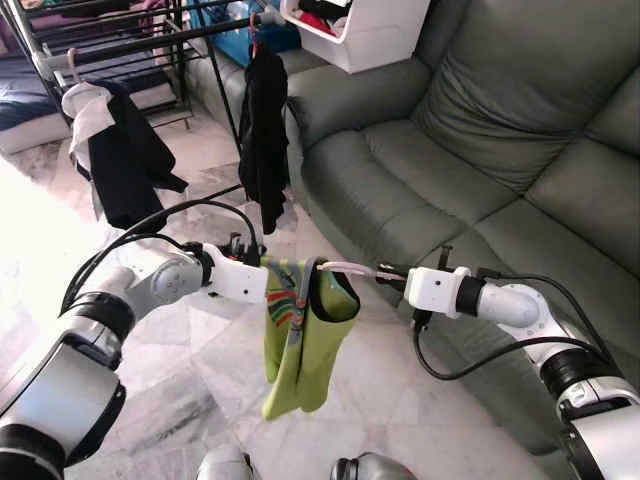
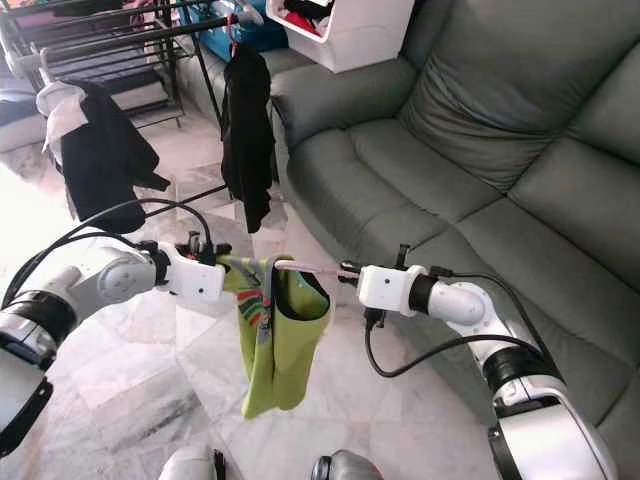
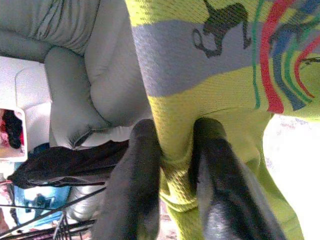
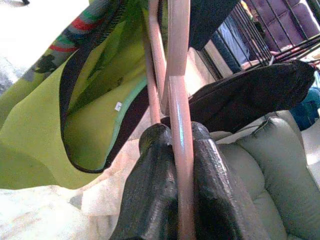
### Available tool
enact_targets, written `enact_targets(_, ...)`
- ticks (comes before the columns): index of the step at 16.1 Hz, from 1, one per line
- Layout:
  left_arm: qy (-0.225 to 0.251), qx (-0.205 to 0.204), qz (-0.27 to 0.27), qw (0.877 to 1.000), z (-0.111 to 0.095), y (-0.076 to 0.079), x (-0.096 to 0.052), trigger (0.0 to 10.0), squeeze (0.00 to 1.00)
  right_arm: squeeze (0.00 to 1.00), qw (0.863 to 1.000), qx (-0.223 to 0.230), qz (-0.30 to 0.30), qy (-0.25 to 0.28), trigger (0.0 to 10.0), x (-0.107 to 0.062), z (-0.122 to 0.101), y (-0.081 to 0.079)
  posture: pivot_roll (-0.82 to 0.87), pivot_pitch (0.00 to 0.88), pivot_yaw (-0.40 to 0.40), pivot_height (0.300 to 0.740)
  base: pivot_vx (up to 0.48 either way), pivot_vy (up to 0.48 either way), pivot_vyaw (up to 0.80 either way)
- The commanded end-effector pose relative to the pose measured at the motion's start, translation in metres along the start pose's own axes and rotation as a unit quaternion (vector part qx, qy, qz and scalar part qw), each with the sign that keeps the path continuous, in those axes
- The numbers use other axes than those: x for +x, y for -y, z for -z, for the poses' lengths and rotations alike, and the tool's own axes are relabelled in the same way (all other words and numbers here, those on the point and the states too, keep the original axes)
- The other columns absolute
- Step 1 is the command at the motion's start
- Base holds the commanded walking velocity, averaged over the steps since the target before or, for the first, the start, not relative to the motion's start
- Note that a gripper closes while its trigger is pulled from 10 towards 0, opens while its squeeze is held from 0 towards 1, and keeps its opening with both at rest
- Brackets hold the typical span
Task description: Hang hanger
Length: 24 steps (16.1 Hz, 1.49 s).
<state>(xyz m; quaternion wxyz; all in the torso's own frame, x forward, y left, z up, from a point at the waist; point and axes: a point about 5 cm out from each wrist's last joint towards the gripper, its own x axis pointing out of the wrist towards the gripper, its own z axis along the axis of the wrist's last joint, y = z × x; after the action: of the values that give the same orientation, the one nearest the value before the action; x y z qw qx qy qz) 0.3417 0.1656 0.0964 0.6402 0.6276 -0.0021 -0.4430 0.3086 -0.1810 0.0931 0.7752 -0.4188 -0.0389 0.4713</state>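
With the rack (image 1: 120,45) at upper left well apart, the left gripper (image 3: 175,165) was clamped on the shirt (image 1: 300,335) at frame centre and the right gripper (image 4: 175,150) on the hanger (image 1: 345,268) only partly inside it, so the insertion step apparently remained, next calling for working the rest of the hanger into the shirt.

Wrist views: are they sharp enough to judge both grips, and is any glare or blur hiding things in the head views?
Left wrist view: fingers soft but clearly pinching the green shirt; pale wash at one edge. Right wrist view: pink hanger sharp between the fingers, floor blown out. Left eye view: glare whitens the floor at left; the clothes rack stays readable.
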Motion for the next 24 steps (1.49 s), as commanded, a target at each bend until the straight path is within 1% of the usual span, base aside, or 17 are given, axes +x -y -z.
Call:
enact_targets(1, -0.003, 0.009, 0.002, 1.000, -0.001, -0.002, 0.002, 0.0, 0.00, 0.00, 1.000, -0.013, 0.018, 0.018, 10.0, 0.003, -0.007, 0.010, -0.06, 0.026, -0.051, 0.740, 0.000, 0.000, 0.00)
enact_targets(12, 0.002, -0.004, -0.008, 1.000, -0.003, -0.006, 0.004, 0.0, 0.00, 0.00, 0.999, -0.011, 0.023, 0.026, 10.0, 0.010, -0.009, 0.007, -0.06, 0.025, -0.048, 0.740, 0.000, 0.000, 0.00)
enact_targets(14, 0.002, -0.017, -0.008, 1.000, -0.002, -0.004, 0.004, 0.0, 0.00, 0.00, 0.999, -0.010, 0.031, 0.026, 10.0, 0.010, -0.009, 0.007, -0.06, 0.025, -0.048, 0.740, 0.000, 0.000, 0.00)
enact_targets(15, 0.000, -0.027, -0.013, 1.000, -0.001, -0.004, 0.004, 0.0, 0.00, 1.00, 0.999, -0.001, 0.034, 0.026, 10.0, 0.009, -0.009, 0.008, -0.06, 0.025, -0.049, 0.740, 0.000, 0.000, 0.00)
enact_targets(17, -0.006, -0.091, -0.030, 0.995, 0.003, -0.002, 0.003, 0.0, 0.00, 1.00, 0.999, 0.019, 0.038, 0.029, 10.0, 0.006, -0.007, 0.010, -0.06, 0.021, -0.052, 0.740, 0.000, 0.000, 0.00)
enact_targets(18, -0.006, -0.091, -0.030, 0.995, 0.003, -0.002, 0.003, 0.0, 0.00, 1.00, 0.999, 0.019, 0.038, 0.029, 10.0, 0.006, -0.007, 0.010, -0.06, 0.021, -0.052, 0.740, 0.000, 0.000, 0.00)
enact_targets(19, -0.011, -0.111, -0.033, 0.993, 0.006, 0.001, 0.001, 0.0, 0.00, 1.00, 0.998, 0.031, 0.041, 0.033, 10.0, 0.002, -0.007, 0.011, -0.06, 0.021, -0.056, 0.740, 0.000, 0.000, 0.00)
enact_targets(20, -0.011, -0.111, -0.033, 0.993, 0.006, 0.001, 0.001, 0.0, 0.00, 1.00, 0.998, 0.031, 0.041, 0.033, 10.0, 0.002, -0.007, 0.011, -0.06, 0.021, -0.056, 0.740, 0.000, 0.000, 0.00)
enact_targets(21, -0.014, -0.124, -0.034, 0.992, 0.007, 0.003, 0.000, 0.0, 0.00, 1.00, 0.998, 0.038, 0.041, 0.037, 10.0, 0.000, -0.006, 0.012, -0.06, 0.021, -0.056, 0.740, 0.000, 0.000, 0.00)
enact_targets(23, -0.018, -0.171, -0.026, 0.985, 0.012, 0.017, -0.002, 0.0, 0.00, 1.00, 0.997, 0.049, 0.043, 0.036, 10.0, -0.017, -0.005, 0.032, -0.07, 0.022, -0.058, 0.740, 0.000, 0.000, 0.00)
enact_targets(24, -0.019, -0.177, -0.025, 0.984, 0.012, 0.018, -0.002, 0.0, 0.00, 1.00, 0.997, 0.051, 0.048, 0.036, 10.0, -0.019, -0.005, 0.037, -0.08, 0.021, -0.058, 0.740, 0.000, 0.000, 0.00)
